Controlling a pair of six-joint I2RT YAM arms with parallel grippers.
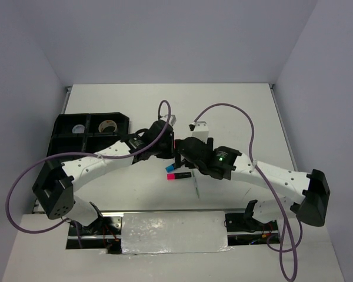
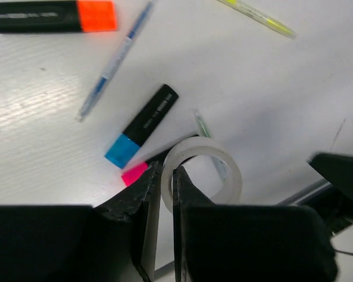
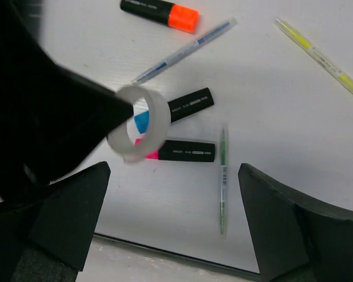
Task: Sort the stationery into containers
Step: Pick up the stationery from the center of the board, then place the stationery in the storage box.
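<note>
While left fingers (image 2: 146, 197) pinch the tape roll (image 2: 201, 147), highlighters (image 2: 142, 124) lie beneath.

White table (image 1: 235, 111) enclosed by plain pale grey walls (image 1: 165, 35).

Nothing legible anywhere. White print runs along the black barrels of the blue-tipped highlighter (image 2: 142, 123) and the pink-tipped highlighter (image 3: 182, 151), just ahead of the left hand (image 2: 166, 173), but it's too blurred to read.
</note>
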